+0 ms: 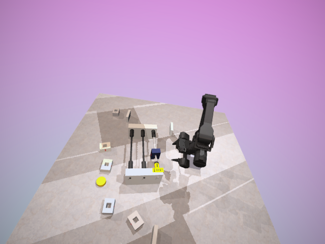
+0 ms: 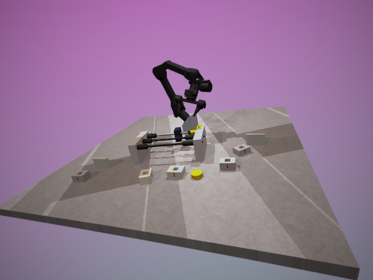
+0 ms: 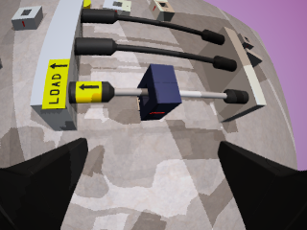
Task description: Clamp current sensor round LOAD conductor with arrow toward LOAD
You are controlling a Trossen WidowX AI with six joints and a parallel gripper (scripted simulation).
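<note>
The dark blue sensor [image 1: 157,153] [image 2: 178,132] [image 3: 164,91] sits around the bare grey conductor [image 1: 154,142] [image 3: 201,94] between the end blocks. Its halves look together; whether it is latched cannot be told. A red mark [image 3: 157,113] shows on its near face, too small to read its direction. The yellow LOAD marker [image 1: 158,170] [image 2: 199,127] [image 3: 55,83] is on one end block, its arrow pointing away from the sensor. My gripper [image 1: 172,151] [image 3: 153,148] is open and empty, fingers wide apart, to the side of the sensor and clear of it.
Two black conductors [image 1: 131,149] [image 1: 143,149] run parallel beside the grey one. The end blocks [image 1: 144,172] [image 2: 137,150] stand at both ends. Several pale square rings [image 1: 106,165] [image 2: 227,164], a yellow disc [image 1: 101,181] [image 2: 196,174] and upright plates [image 1: 171,128] [image 2: 255,139] stand around the rack.
</note>
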